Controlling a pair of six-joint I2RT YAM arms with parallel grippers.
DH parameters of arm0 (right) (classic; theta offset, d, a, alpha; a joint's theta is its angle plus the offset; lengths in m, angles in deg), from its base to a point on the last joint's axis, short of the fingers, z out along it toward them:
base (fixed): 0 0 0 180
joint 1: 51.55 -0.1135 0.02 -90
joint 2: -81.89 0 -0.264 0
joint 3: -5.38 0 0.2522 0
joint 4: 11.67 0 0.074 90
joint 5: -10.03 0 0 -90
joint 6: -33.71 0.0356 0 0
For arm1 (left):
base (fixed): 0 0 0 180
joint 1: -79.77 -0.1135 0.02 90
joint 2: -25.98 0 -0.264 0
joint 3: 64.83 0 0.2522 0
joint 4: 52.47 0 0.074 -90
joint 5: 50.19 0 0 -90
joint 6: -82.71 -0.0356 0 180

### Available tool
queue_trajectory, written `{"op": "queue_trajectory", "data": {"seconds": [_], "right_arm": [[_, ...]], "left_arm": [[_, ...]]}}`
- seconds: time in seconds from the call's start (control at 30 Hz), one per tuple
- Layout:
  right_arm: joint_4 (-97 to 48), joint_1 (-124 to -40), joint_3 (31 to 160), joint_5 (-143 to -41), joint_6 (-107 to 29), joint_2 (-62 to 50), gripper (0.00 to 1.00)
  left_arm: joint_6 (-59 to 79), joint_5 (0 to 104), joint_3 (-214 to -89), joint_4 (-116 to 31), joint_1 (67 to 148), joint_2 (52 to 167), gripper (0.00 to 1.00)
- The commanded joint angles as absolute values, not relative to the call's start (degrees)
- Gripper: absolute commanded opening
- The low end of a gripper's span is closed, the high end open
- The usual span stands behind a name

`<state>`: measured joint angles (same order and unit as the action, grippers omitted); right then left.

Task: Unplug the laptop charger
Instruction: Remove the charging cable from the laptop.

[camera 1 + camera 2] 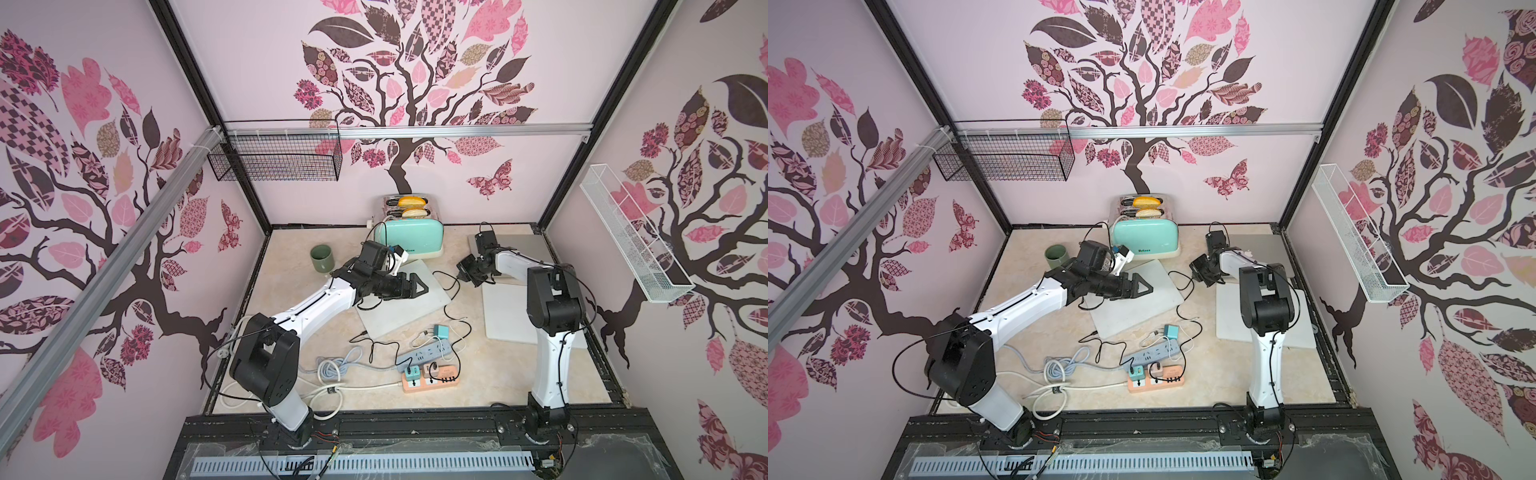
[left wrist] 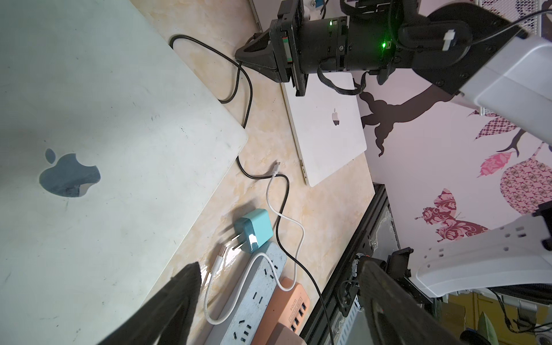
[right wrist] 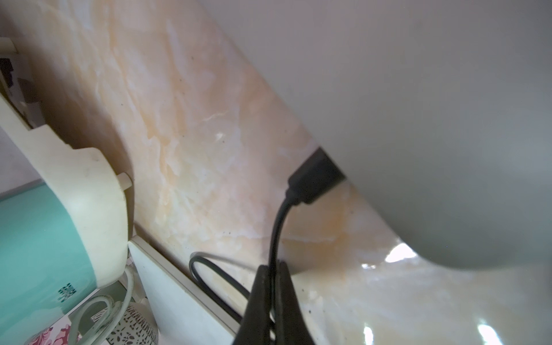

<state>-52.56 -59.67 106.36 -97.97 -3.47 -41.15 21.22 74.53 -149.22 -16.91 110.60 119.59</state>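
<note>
The black charger plug (image 3: 316,176) sits in the edge of a grey laptop (image 3: 418,104), near that laptop's rounded corner. My right gripper (image 3: 271,268) is shut on the black charger cable (image 3: 276,227) a short way behind the plug. In both top views the right gripper (image 1: 460,266) (image 1: 1192,266) is low at the left edge of the grey laptop (image 1: 519,245) at the back right. The cable (image 1: 446,307) trails forward to the power strips. My left gripper (image 1: 422,286) (image 2: 277,298) hangs open and empty over the middle white laptop (image 1: 403,307).
A mint toaster (image 1: 413,237) stands at the back, a green mug (image 1: 322,257) to its left. A third laptop (image 1: 511,316) lies under the right arm. Grey (image 1: 424,353) and orange (image 1: 432,380) power strips, a loose teal adapter (image 1: 441,332) and coiled cable (image 1: 332,370) lie in front.
</note>
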Motion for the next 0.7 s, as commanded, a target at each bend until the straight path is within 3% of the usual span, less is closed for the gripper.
{"op": "queue_trajectory", "data": {"seconds": [0.0, 0.67], "right_arm": [[-54.3, -60.8, 106.5, -98.3, -4.3, -39.1, 0.0], [-55.7, -66.3, 110.2, -98.0, -4.2, -38.8, 0.0]], "left_arm": [[20.7, 73.8, -148.0, -17.1, 110.3, 117.2, 0.86], [21.0, 71.4, -143.0, -17.6, 109.7, 112.4, 0.87]]}}
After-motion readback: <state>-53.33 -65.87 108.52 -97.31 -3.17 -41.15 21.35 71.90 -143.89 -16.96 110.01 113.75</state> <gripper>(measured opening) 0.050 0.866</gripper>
